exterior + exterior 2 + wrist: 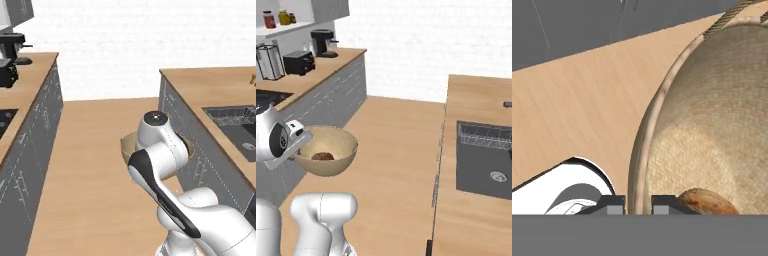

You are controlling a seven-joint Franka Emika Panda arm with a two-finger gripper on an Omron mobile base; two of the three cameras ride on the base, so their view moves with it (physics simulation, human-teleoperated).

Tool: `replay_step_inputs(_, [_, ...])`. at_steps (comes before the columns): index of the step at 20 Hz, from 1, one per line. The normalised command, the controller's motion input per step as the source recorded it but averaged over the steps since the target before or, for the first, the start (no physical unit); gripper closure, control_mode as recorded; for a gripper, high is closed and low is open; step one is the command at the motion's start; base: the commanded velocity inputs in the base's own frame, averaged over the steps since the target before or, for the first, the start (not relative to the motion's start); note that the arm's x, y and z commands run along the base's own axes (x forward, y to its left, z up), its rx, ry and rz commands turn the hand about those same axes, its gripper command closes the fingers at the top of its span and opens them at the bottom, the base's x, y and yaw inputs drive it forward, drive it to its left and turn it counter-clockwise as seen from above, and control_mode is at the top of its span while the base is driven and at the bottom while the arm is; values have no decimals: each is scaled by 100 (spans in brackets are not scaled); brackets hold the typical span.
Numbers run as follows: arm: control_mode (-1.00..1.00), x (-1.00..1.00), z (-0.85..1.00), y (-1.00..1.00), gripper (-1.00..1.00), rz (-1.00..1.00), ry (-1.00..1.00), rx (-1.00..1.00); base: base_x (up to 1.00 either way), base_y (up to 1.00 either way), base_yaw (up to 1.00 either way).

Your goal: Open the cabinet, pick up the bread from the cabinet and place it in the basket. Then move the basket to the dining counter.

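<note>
Basket [331, 160]: I count one, held up over the wooden floor [396, 145] beside the dining counter [476, 90], not resting on it. One bread [322, 156] lies inside the basket at its bottom. My gripper [637, 206] is clamped on the basket's rim, one finger either side. One sink [491, 160] is set in that counter. In the left base view my arm hides most of the basket.

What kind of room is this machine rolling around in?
It looks like a kitchen, computer-rendered. A wooden worktop holds an inset dark sink, another carries a coffee machine and a toaster, and grey cabinets run beneath. The tool carries a basket with bread inside.
</note>
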Motion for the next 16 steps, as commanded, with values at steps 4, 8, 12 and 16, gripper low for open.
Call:
replay_step_inputs(4, [100,0,0,0,100,0,0,0,0,29,-96])
replay_step_inputs(8, [100,0,0,0,100,0,0,0,0,28,-97])
replay_step_inputs(12, [100,0,0,0,100,0,0,0,0,29,-97])
replay_step_inputs(16, [100,0,0,0,100,0,0,0,2,33,-95])
